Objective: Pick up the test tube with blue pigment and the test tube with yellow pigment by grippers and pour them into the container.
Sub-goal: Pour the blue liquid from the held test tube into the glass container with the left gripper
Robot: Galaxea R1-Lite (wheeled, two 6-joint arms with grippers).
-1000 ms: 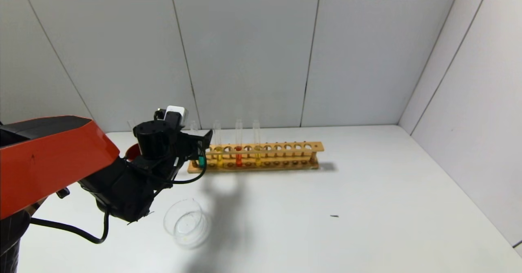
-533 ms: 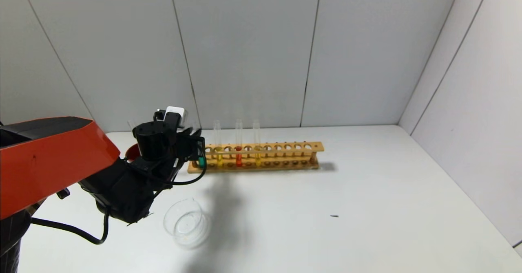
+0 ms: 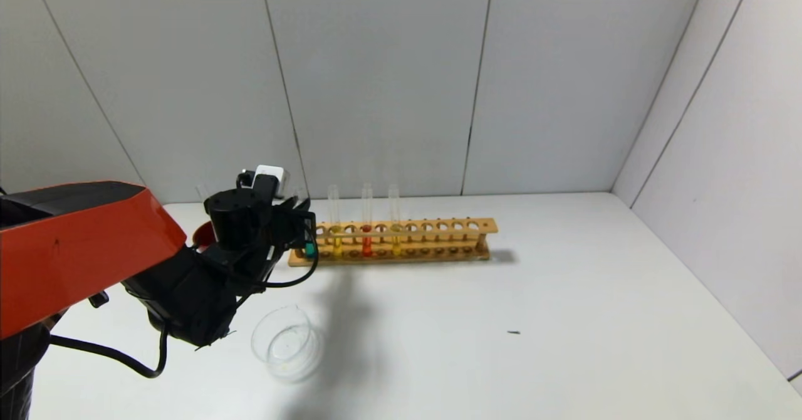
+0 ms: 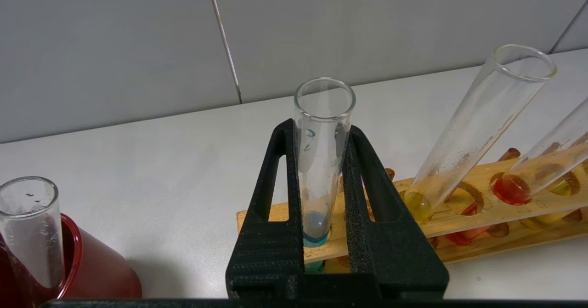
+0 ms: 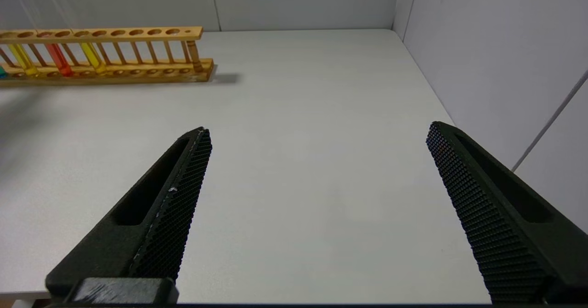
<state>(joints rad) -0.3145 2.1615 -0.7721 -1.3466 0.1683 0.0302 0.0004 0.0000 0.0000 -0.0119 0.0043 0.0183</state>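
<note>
The test tube with blue pigment [image 3: 309, 248] stands in the end hole of the wooden rack [image 3: 438, 239], at the rack's left end. My left gripper [image 3: 304, 220] is shut on it. In the left wrist view both pads of the gripper [image 4: 321, 128] press the sides of the glass [image 4: 321, 170], with its blue bottom still in the rack. Two test tubes with yellow pigment [image 3: 336, 235] [image 3: 395, 235] stand further along the rack. The clear glass container [image 3: 285, 343] sits on the table in front of my left arm. My right gripper [image 5: 318, 129] is open and empty over bare table.
A red-orange tube [image 3: 366, 237] stands between the two yellow ones. A dark red cup [image 4: 92, 271] holding an empty tube [image 4: 30, 225] stands left of the rack. White walls close in the back and right of the table.
My left gripper's jaws have closed from spread apart onto the blue tube. The tube still stands in the rack. The right arm has not moved.
</note>
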